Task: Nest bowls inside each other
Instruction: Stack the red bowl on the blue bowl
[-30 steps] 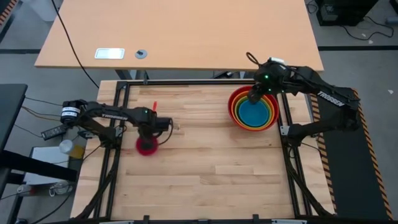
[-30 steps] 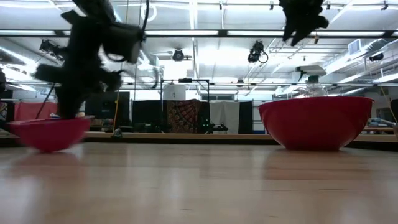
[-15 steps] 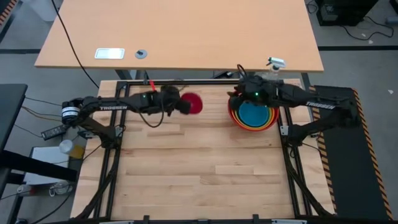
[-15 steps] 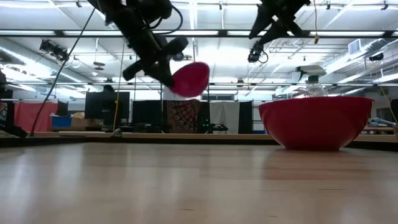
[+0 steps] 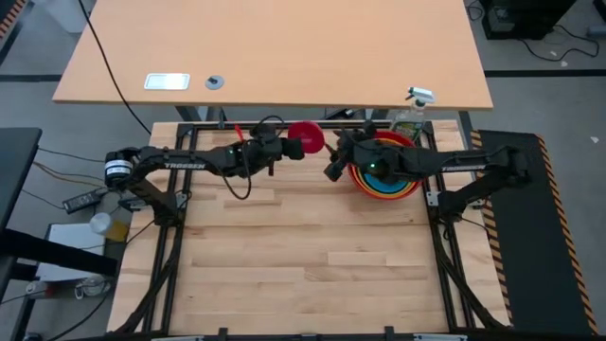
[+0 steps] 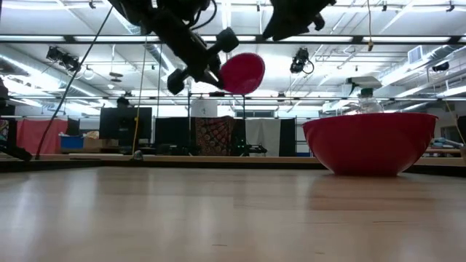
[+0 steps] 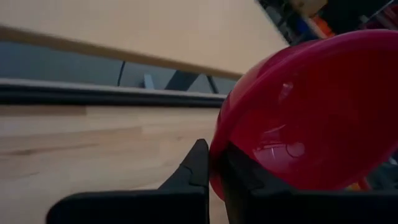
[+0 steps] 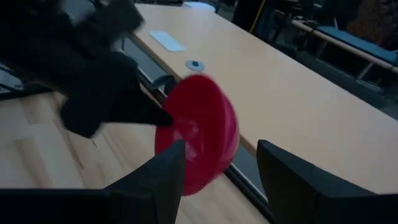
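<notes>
Small round magenta-pink plastic bowl (image 5: 306, 137) is airborne, tilted on edge, above far part of wooden worktop (image 5: 303, 246), near the stack. Left hand (image 5: 284, 149) is clamped tight on its rim. Stack of round plastic bowls (image 5: 386, 169), red outermost w/ orange, green, blue inside, sits at far right. Right hand (image 5: 333, 163) hovers btwn pink bowl and stack, fingers spread, holding nothing.

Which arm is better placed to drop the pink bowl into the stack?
Left. The left claw is shut on the pink bowl, in the air beside the nested stack. The right claw is open and holds nothing.
</notes>
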Motion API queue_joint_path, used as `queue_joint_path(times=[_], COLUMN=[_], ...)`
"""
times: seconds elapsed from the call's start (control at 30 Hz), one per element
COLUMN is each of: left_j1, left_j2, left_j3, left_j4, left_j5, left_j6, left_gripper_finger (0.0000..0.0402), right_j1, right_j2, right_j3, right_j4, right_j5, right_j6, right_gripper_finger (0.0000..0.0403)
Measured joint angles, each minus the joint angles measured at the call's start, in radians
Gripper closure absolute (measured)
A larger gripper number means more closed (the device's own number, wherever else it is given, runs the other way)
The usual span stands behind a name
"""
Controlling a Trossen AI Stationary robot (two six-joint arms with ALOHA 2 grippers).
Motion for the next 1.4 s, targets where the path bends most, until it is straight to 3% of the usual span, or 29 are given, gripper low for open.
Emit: queue_joint_path(times=[0.27,0.5,1.07,1.4], left_j1=[-0.022,-0.03,-0.061,-0.061], left_j2=[-0.002,-0.002,-0.002,-0.002], left_j3=[0.069,0.08,0.08,0.08], left_j4=[0.007,0.009,0.023,0.024], left_j5=[-0.06,-0.065,-0.072,-0.072], left_j6=[0.001,-0.031,-0.044,-0.044], left_gripper_finger=[0.0383,0.0383,0.0383,0.0383], right_j1=[-0.003,-0.019,-0.055,-0.057], right_j2=[0.061,0.092,0.134,0.134], right_j3=[0.001,0.001,0.001,0.001], right_j4=[0.053,0.125,0.214,0.214], right_j5=[0.037,0.133,0.135,0.134], right_j6=[-0.084,-0.111,-0.11,-0.094], right_gripper_finger=[0.0198,0.0206,0.0275,0.0282])
